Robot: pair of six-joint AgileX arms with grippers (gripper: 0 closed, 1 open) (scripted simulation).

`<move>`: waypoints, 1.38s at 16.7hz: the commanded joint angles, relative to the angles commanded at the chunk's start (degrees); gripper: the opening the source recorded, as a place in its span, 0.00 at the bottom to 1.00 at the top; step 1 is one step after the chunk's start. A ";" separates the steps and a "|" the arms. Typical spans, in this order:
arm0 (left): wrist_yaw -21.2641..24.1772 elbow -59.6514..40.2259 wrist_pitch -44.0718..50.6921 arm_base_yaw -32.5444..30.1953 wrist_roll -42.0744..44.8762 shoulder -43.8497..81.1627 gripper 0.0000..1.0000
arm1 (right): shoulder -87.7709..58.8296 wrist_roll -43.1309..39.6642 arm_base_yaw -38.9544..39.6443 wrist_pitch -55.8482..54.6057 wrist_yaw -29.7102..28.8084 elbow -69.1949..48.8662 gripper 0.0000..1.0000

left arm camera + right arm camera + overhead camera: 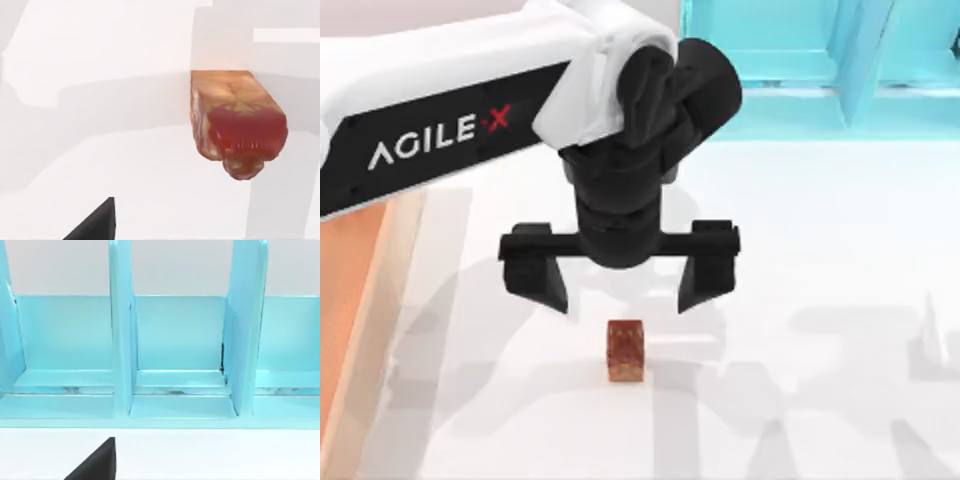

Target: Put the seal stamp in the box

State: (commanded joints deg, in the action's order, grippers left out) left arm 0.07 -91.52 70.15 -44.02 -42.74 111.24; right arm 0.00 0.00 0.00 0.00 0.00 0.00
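At the top view's left edge lies the shallow wooden box (360, 330) with a light tan rim and orange-brown floor. The left arm, white with a black panel lettered "AGILE·X" in white with a red X, reaches in from that side. Its black two-finger left gripper (622, 290) hangs with fingers spread wide, holding nothing, just beyond the small reddish-brown mottled seal stamp (625, 350), which stands on the white table (820, 300) well apart from the box. The turquoise shelf unit (820, 60) with upright dividers sits at the far right.
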 joint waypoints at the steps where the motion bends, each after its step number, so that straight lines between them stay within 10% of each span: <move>1: 0.00 0.17 -0.17 -0.01 0.02 0.06 1.00 | 0.00 0.00 0.00 0.00 0.00 0.00 1.00; 15: 0.03 14.54 -20.77 -0.12 0.18 6.35 1.00 | 0.00 0.00 0.00 0.00 0.00 0.00 1.00; 23: 0.03 14.54 -20.77 -0.12 0.18 6.35 0.40 | 0.00 0.00 0.00 0.00 0.00 0.00 1.00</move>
State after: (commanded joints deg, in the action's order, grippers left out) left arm 0.10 -76.98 49.38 -44.13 -42.56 117.59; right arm 0.00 0.00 0.00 0.00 0.00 0.00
